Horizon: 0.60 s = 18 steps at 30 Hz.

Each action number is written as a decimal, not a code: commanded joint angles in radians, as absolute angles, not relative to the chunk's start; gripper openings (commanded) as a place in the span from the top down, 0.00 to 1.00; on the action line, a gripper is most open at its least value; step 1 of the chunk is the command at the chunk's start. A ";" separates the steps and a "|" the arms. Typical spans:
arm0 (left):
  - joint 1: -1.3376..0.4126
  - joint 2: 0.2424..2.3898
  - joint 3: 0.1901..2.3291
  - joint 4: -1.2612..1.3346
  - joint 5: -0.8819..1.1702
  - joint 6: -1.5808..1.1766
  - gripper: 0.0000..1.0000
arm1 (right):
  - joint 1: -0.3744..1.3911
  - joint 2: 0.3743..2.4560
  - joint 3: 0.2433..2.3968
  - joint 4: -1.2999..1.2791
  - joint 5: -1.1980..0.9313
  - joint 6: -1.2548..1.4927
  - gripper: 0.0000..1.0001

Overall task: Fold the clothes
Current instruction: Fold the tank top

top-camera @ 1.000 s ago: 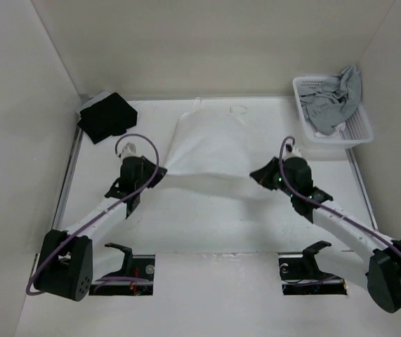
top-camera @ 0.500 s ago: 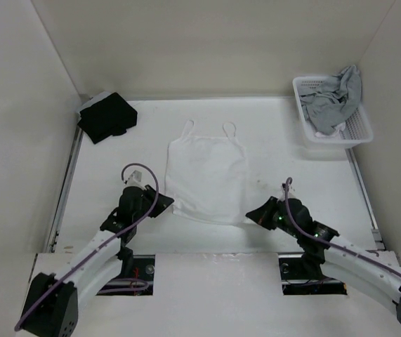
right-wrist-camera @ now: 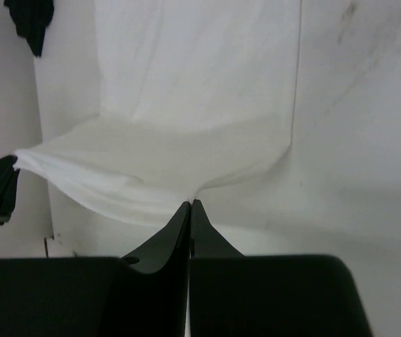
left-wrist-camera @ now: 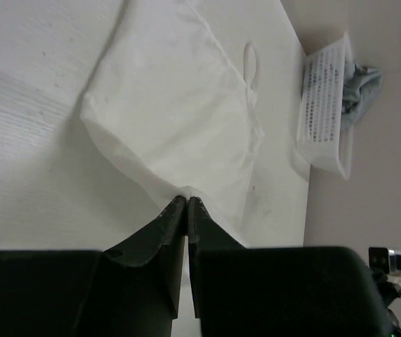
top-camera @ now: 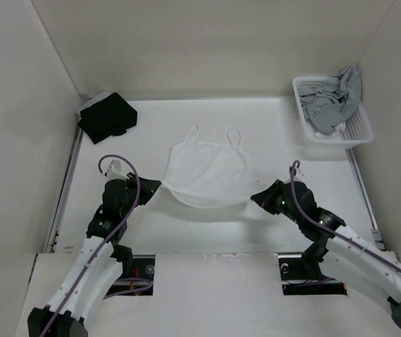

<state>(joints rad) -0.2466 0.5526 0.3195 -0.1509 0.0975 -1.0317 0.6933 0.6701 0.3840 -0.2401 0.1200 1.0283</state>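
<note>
Table (top-camera: 151, 123): I see a white surface walled on three sides, with both arms reaching in from the near edge.
White camisole (top-camera: 207, 168): it sits mid-table. The strap end lies flat toward the far wall, and the hem is raised off the surface and stretched between my two grippers, sagging a little in the middle with a shadow beneath it.
Basket (top-camera: 359, 128): a white perforated one in the far right corner, well apart from the camisole.
Black garment (top-camera: 107, 116): bunched in the far left corner.
Grey garment (top-camera: 333, 98): heaped in the basket, spilling over its far rim.
Left gripper (left-wrist-camera: 187, 200): jaws pressed together on the hem's left corner; my wrist view shows the cloth pinched at the tips.
Right gripper (right-wrist-camera: 190, 203): jaws likewise closed tight, clamping the hem's right corner.
Straps (top-camera: 193, 133): two thin loops, both resting on the table at the far end.
</note>
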 commanded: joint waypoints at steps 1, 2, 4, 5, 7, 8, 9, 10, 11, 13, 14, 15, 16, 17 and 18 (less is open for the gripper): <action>-0.208 0.705 0.391 0.055 0.060 -1.066 0.95 | 0.569 0.776 0.481 -0.092 0.069 0.898 1.00; -0.205 0.771 0.412 0.127 0.045 -1.068 0.95 | 0.523 0.820 0.511 -0.065 0.040 0.875 1.00; -0.219 0.907 0.472 0.245 0.012 -1.065 0.95 | 0.434 0.918 0.569 -0.002 -0.014 0.836 1.00; -0.220 0.981 0.513 0.291 -0.009 -1.059 0.95 | 0.389 0.967 0.601 0.029 -0.035 0.825 1.00; -0.231 1.133 0.595 0.374 -0.043 -1.060 0.95 | 0.319 1.078 0.667 0.089 -0.076 0.816 1.00; -0.231 1.203 0.636 0.417 -0.058 -1.061 0.95 | 0.289 1.132 0.702 0.113 -0.093 0.815 1.00; -0.232 1.274 0.679 0.457 -0.078 -1.063 0.95 | 0.263 1.184 0.736 0.133 -0.113 0.815 1.00; -0.235 1.332 0.714 0.480 -0.089 -1.063 0.95 | 0.239 1.240 0.776 0.155 -0.126 0.815 1.00; -0.232 1.406 0.768 0.500 -0.104 -1.060 0.95 | 0.217 1.306 0.819 0.175 -0.139 0.815 1.00; -0.225 1.562 0.892 0.511 -0.117 -1.054 0.95 | 0.188 1.431 0.912 0.196 -0.169 0.813 1.00; -0.223 1.636 0.955 0.511 -0.107 -1.057 0.95 | 0.177 1.498 0.963 0.205 -0.170 0.816 1.00; -0.216 1.707 1.022 0.509 -0.100 -1.052 0.95 | 0.170 1.570 1.015 0.213 -0.179 0.821 1.00; -0.211 1.770 1.079 0.502 -0.097 -1.051 0.95 | 0.163 1.642 1.073 0.213 -0.189 0.824 0.99; -0.206 1.826 1.132 0.489 -0.095 -1.052 0.91 | 0.160 1.696 1.116 0.210 -0.193 0.825 0.98; -0.200 1.883 1.188 0.476 -0.089 -1.048 0.82 | 0.157 1.760 1.168 0.204 -0.192 0.831 0.95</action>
<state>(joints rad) -0.2195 1.7901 1.0718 0.4290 -0.0715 -1.0534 0.1699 1.6451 1.0550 0.1383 -0.1505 0.8410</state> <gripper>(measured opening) 0.149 0.038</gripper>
